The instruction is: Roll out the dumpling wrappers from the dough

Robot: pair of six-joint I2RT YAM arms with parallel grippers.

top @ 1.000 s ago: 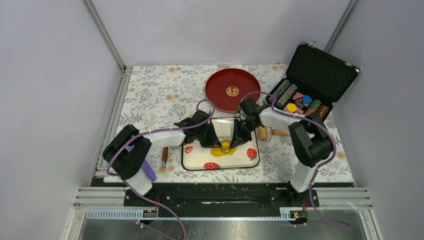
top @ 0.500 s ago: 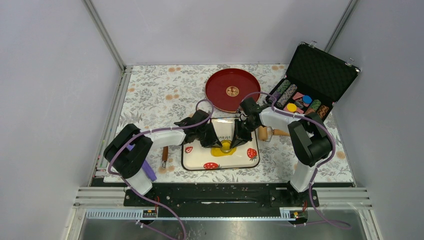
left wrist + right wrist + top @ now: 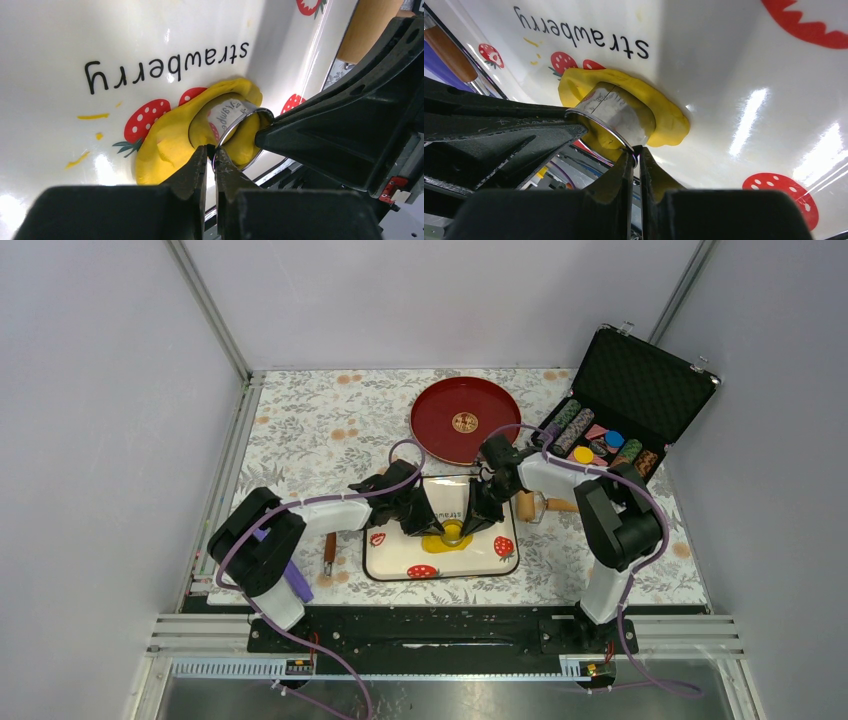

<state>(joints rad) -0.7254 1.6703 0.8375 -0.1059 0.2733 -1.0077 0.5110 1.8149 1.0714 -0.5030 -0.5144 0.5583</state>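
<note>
dough point(image 3: 165, 145) flattened, ragged, mid tray point(image 3: 400, 552), ring point(image 3: 227, 116) pressed into it, left fingers point(image 3: 196, 167) clamped on ring rim, right fingers point(image 3: 621, 172) clamped on opposite rim, 1 red plate point(image 3: 440, 405) behind tray on desk point(image 3: 300, 430), chip case point(image 3: 645, 375) right-rear of tray

Yellow dough point(image 3: 165, 145), white tray point(image 3: 50, 35) — red strawberry print, dark red plate point(image 3: 440, 415), floral tablecloth point(image 3: 310, 425)
</note>
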